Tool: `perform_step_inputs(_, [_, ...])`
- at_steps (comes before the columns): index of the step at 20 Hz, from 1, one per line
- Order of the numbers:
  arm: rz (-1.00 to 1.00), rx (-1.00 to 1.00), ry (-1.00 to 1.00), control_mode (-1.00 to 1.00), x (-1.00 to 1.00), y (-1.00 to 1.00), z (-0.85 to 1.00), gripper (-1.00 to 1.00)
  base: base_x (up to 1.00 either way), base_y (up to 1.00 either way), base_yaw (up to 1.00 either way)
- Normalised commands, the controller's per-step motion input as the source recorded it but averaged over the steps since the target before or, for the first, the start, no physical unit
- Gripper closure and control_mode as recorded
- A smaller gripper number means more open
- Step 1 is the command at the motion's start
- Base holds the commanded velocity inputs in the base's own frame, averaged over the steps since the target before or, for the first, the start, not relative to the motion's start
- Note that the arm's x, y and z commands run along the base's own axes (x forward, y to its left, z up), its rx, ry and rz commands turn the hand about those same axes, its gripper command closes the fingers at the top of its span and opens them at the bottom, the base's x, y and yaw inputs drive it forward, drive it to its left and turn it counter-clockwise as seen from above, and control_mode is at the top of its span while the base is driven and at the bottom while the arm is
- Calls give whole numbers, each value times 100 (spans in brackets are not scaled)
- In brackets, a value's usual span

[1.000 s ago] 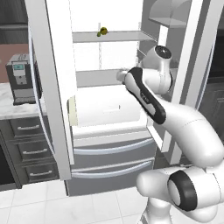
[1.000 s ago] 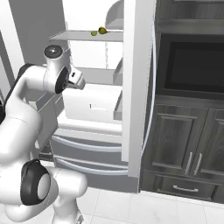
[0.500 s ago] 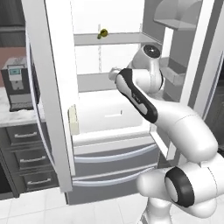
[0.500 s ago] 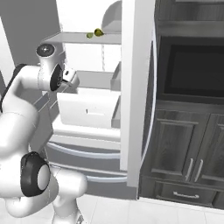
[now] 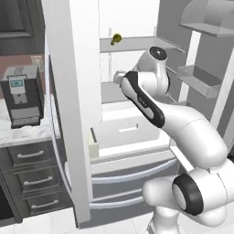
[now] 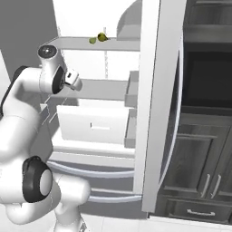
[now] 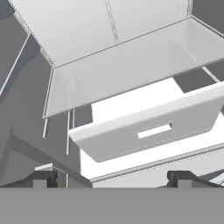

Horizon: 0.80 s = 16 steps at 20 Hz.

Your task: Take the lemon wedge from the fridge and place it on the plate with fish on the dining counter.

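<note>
1. Right, I'm looking into the fridge (image 5: 137,132) with its doors swung open, white interior showing in both base views
2. Lemon wedge (image 6: 93,40) sits on the upper shelf (image 6: 86,44), small yellow-green piece, left of a small round yellow-and-dark fruit (image 6: 103,37), the two just beside each other
3. In the left base view I see a yellow-and-dark blob (image 5: 116,38) on that same shelf; too small to split wedge from fruit there
4. My arm reaches into the fridge at the level of the middle glass shelf (image 7: 127,65), well below the wedge's shelf
5. Gripper (image 7: 113,177) has both finger tips at the bottom of the hand view, spread wide apart with nothing between them; jaws fully open, holding nothing
6. Hand view looks down on the glass shelf and, below it, a white crisper drawer (image 7: 148,127) with a slot handle
7. That drawer (image 6: 93,126) also shows in the right base view under the grey shelf, and two steel lower drawers (image 5: 132,183) sit beneath it
8. Left of the fridge I see a coffee machine (image 5: 22,96) on a marble worktop (image 5: 23,132) over dark drawers
9. Right base view has dark cabinets (image 6: 199,163) beside the open right door
</note>
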Motion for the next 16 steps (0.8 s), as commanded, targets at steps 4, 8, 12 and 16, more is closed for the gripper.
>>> perform_step_inputs(4, [0,0,0,100,0,0,0,-100,21,9,-3])
perform_step_inputs(8, [0,0,0,100,0,0,0,-100,52,-1,0])
perform_step_inputs(12, [0,0,0,100,0,0,0,-100,70,0,0])
perform_step_inputs(16, [0,0,0,100,0,0,0,-100,77,0,-2])
